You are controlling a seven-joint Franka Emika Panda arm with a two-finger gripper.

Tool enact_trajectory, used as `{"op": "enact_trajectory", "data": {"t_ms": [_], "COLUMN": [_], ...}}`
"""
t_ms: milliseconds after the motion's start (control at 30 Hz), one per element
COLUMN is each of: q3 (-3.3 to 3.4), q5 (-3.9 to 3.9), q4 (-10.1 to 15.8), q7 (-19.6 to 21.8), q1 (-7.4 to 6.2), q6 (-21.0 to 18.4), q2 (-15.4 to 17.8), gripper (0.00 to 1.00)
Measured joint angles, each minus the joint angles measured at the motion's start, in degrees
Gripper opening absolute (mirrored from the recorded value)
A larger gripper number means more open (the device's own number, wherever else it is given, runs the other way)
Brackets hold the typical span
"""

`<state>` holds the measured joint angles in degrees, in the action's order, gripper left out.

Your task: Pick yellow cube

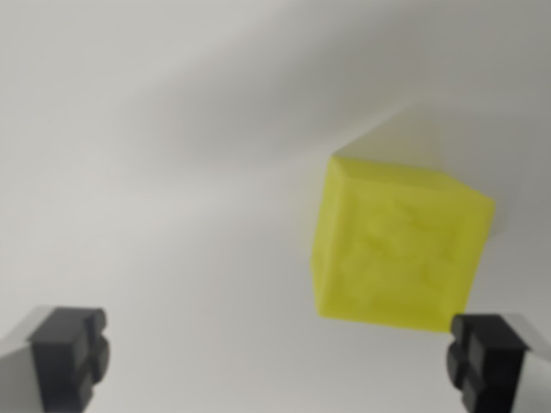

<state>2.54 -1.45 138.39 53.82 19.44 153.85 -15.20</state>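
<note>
A yellow cube [398, 243] rests on a plain white surface [172, 172], right of centre in the wrist view, slightly blurred and turned at an angle. My gripper [274, 357] is open, its two black fingertips [71, 354] showing at the bottom corners of the view. The cube lies just beyond the fingertips, close to the right fingertip [484, 360], whose top edge overlaps the cube's lower right corner in the picture. Nothing is between the fingers.
A soft shadow falls across the white surface above and behind the cube. Nothing else shows in this view.
</note>
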Motion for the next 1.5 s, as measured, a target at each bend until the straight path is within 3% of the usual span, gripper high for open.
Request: {"op": "enact_trajectory", "data": {"t_ms": [567,833,1267,1467,1500], "q3": [-0.03,-0.11,-0.16,-0.09,-0.08], "q5": [-0.96,-1.4,-2.85,-3.21,-3.25], "q4": [1.36,0.93,-0.53,-0.74,-0.74], "q7": [-0.63,-0.88,-1.79,-1.99,-2.01], "q1": [4.26,4.37,4.15,4.01,3.99], "q6": [5.87,7.76,11.53,11.89,11.89], "q2": [-4.77,-7.17,-12.48,-13.02,-13.02], "gripper": [1.0,1.0,1.0,1.0,0.0]}}
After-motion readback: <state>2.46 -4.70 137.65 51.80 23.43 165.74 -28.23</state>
